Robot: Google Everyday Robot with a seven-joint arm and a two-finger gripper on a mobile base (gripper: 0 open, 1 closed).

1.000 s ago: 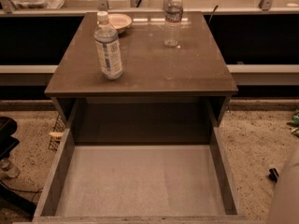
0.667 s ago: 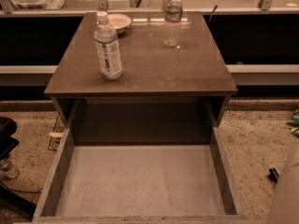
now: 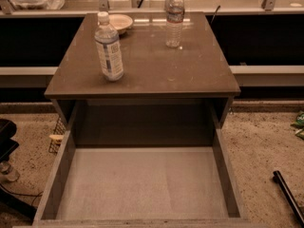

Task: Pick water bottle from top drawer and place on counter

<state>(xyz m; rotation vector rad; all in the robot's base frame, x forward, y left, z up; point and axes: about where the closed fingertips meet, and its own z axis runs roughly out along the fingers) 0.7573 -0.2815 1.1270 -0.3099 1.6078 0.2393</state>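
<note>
the water bottle [image 3: 175, 20] stands upright on the desk [image 3: 156, 68], toward its far edge and right of centre, white cap on top. a larger bottle with a tall white-and-blue label [image 3: 109, 49] stands upright nearer the left edge, well apart from it, and a shallow pale bowl [image 3: 120, 22] sits just beyond that at the far left. the top drawer [image 3: 142, 184] is pulled fully out toward the near side, its pale grey liner floor showing between the side walls. a dark rod [image 3: 288, 196] lies on the speckled floor [image 3: 256, 146] at the near right. the end effector is outside the view, so i cannot tell whether it is open or closed.
</note>
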